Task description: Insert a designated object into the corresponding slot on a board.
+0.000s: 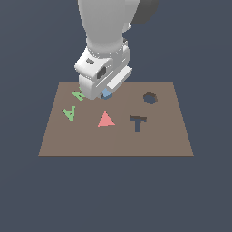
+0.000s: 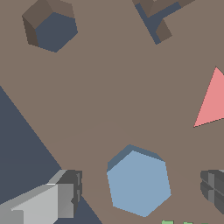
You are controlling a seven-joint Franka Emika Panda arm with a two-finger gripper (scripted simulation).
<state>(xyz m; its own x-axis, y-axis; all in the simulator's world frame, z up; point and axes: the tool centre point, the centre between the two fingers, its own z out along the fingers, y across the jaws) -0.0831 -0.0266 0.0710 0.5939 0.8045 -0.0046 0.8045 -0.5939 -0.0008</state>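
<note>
One brown board (image 1: 172,140) is seen, bearing two green letters, one flat red triangle (image 1: 105,120), one light-blue hexagonal block (image 2: 139,183) and two dark cutouts. The green letters are an A (image 1: 69,113) and a second letter (image 1: 78,95) partly hidden by the arm. The cutouts are a hexagonal slot (image 1: 150,98) with a raised-looking rim and a T-shaped cutout (image 1: 137,122).

The block is shown as a chunky six-sided prism, pale blue on top with a darker blue side face. It lies on the board between the two fingers (image 2: 65,194), untouched by either. The gripper (image 2: 140,192) is held wide open around it and nothing is gripped. The block is placed near the board's far edge, well apart from the slot, at the exterior view's left of it.

No brand or label can be made out; only the letter shapes are read.
</note>
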